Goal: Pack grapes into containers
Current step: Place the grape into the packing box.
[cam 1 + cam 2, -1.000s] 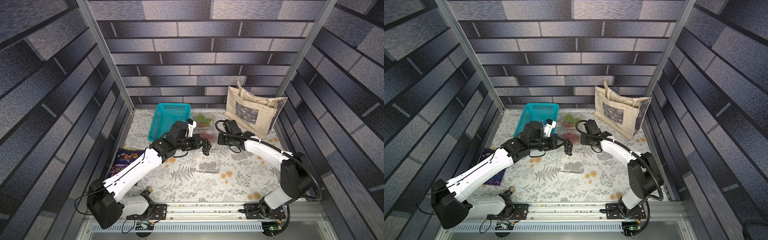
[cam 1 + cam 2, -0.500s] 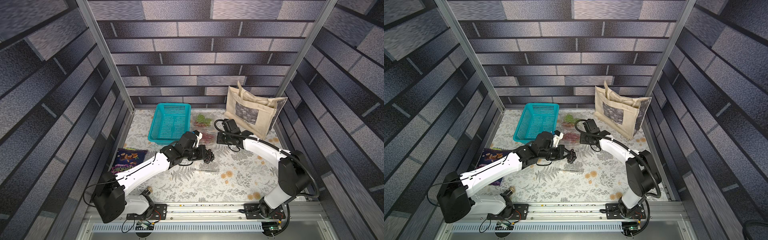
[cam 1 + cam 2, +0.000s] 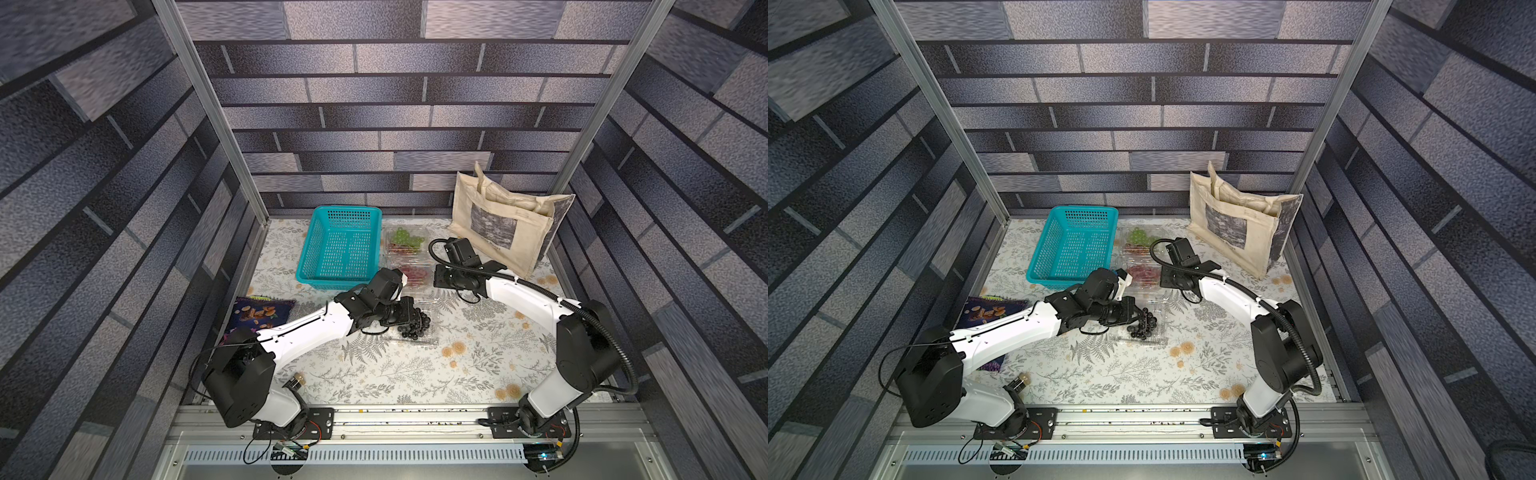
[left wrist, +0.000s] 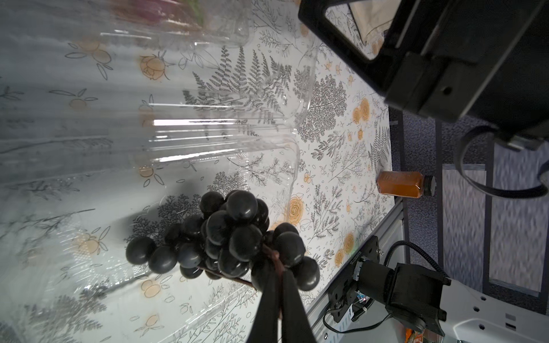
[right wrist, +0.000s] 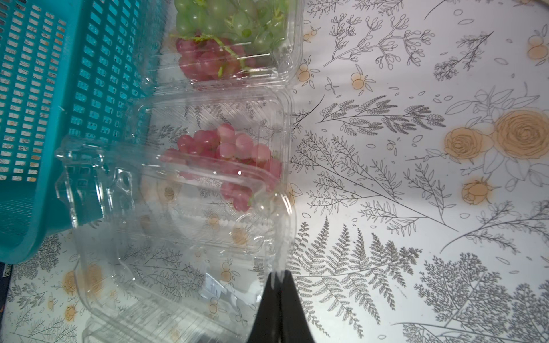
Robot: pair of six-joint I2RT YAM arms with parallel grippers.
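- Black grape bunch [image 4: 225, 237]: suspended by its brown stem [image 4: 269, 251] over the tray of the open front clamshell [image 4: 294, 166]; contact with the tray floor cannot be told
- Left gripper [image 4: 277, 268]: fingers clenched on the stem just above the berries; no berry is squeezed
- Right gripper [image 5: 277, 280]: fingers pinched on the thin clear edge of the front clamshell's raised lid; red grapes [image 5: 225, 148] lie in the middle clamshell
- Green grapes [image 5: 225, 17] are noted in the rear clamshell [image 5: 292, 44]
- Handling, judged: the bunch is light, floppy and free to swing; berries are glossy, slippery, easily bruised or detached
- The stem is taken as the only firm hold
- Clamshells are judged thin, flexible and readily slid; the rim is preferred for holding
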